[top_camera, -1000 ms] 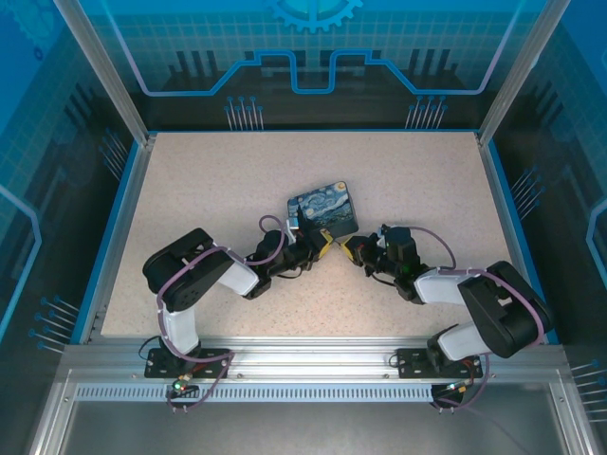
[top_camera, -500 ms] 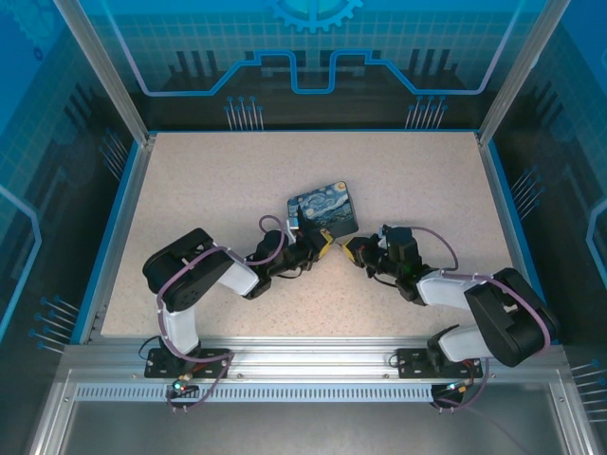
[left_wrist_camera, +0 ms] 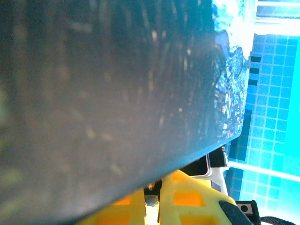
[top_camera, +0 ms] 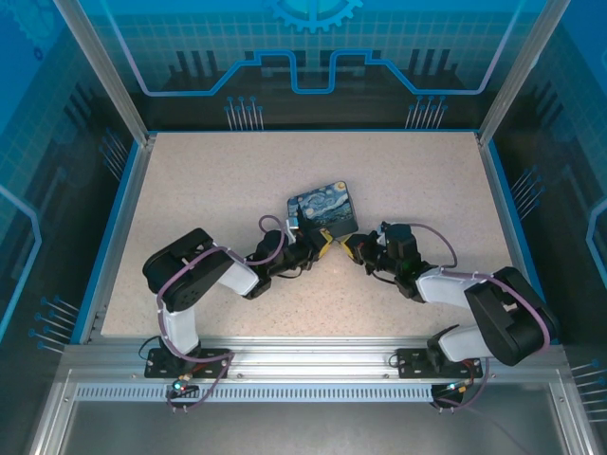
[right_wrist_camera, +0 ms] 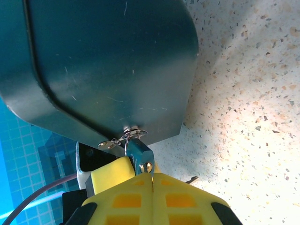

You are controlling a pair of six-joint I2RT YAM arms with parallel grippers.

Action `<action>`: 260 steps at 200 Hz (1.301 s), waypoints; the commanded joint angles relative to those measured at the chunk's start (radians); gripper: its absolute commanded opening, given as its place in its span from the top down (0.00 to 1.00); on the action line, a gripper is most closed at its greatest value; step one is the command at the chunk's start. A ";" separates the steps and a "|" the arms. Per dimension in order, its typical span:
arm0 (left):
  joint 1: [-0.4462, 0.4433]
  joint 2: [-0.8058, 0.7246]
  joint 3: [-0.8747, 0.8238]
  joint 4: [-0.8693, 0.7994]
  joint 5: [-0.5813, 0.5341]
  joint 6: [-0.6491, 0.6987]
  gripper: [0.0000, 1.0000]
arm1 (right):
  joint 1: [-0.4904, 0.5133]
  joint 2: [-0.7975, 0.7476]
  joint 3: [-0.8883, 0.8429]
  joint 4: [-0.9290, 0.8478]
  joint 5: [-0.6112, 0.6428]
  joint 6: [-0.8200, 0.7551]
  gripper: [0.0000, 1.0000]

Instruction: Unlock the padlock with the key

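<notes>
Padlock [right_wrist_camera: 138, 153] hangs at six o'clock of the box [right_wrist_camera: 108, 61], against the closed right gripper [right_wrist_camera: 153, 177]; the left gripper [left_wrist_camera: 152, 200], also closed, should brace the padlock, holding the keyhole square.

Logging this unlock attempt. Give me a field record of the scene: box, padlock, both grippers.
box: dark-blue printed, mid-table, between the two arms' tips
padlock: hooked on the box's latch, by its lower edge
left gripper: jaws shut on the padlock, at the box's side
right gripper: jaws shut, tips just below the padlock; whether they pinch anything cannot be told
</notes>
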 commanded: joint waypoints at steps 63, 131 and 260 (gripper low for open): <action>-0.006 -0.012 0.035 0.058 -0.008 -0.032 1.00 | 0.009 0.051 0.032 0.031 -0.014 -0.011 1.00; -0.008 -0.012 0.036 0.084 -0.008 -0.053 1.00 | 0.009 0.095 0.020 0.118 -0.020 -0.008 1.00; -0.011 -0.030 0.024 0.163 0.015 -0.087 1.00 | -0.032 0.203 0.020 0.242 -0.091 -0.041 1.00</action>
